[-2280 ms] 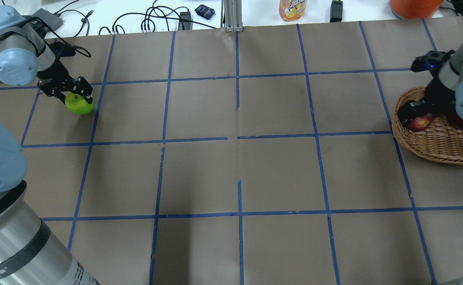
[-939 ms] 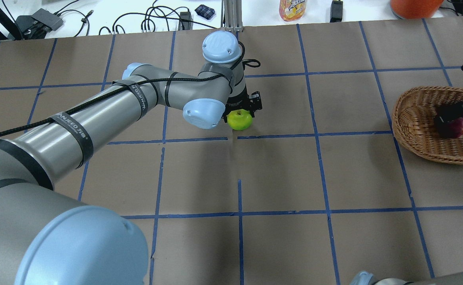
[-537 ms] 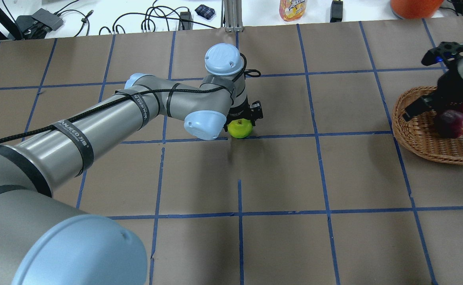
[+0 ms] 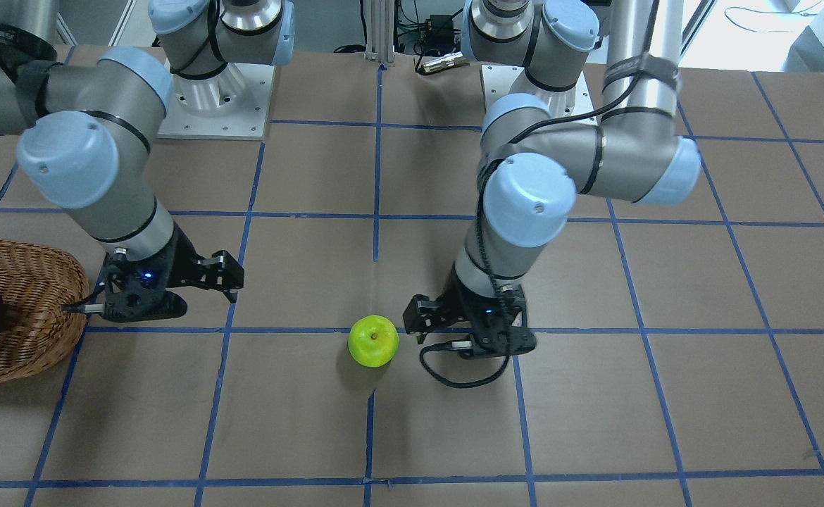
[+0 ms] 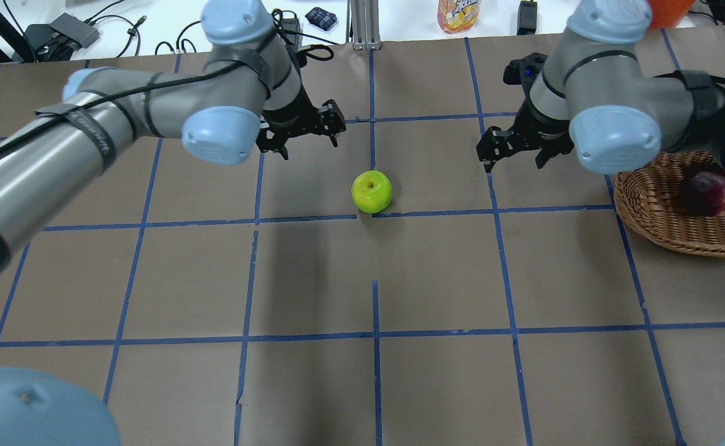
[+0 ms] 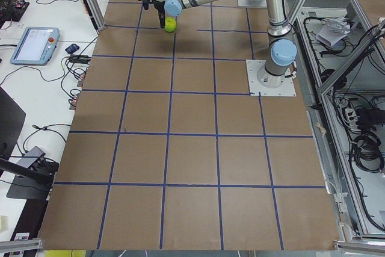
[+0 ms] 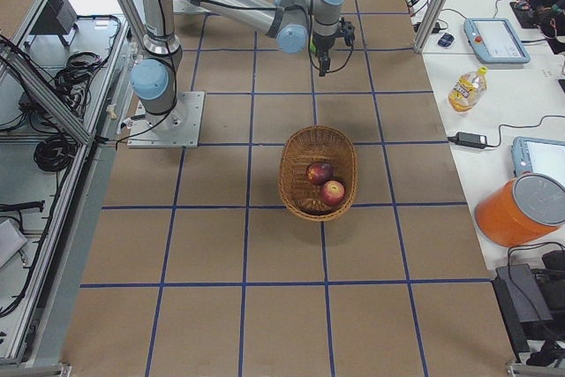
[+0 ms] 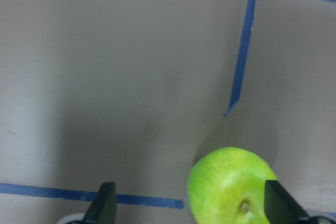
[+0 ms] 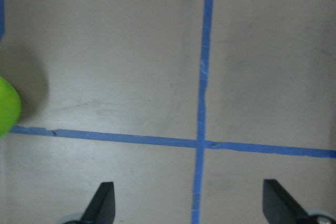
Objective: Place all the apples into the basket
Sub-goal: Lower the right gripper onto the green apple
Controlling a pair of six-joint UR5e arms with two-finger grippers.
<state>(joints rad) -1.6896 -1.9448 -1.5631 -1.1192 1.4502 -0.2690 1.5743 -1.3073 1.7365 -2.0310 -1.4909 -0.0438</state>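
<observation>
Apple (image 5: 372, 192), green, free at table (image 5: 437, 272) centre: likely relay spot for right arm (image 5: 613, 136). Left end effector (image 5: 310, 142) open, empty, near it. Right end effector (image 5: 512, 162) open, empty, between it and basket (image 5: 647, 217) on right table half; two apples (image 5: 706, 192) inside.

A loose apple (image 5: 372, 192) lies on the table (image 5: 437, 272) between the claws. It is right of the left claw (image 5: 310, 148) and nearer the robot, and left of the right claw (image 5: 514, 166), touching neither. The basket (image 5: 647, 204) sits to the right claw's right, with two more apples (image 7: 320, 172) touching inside it.
</observation>
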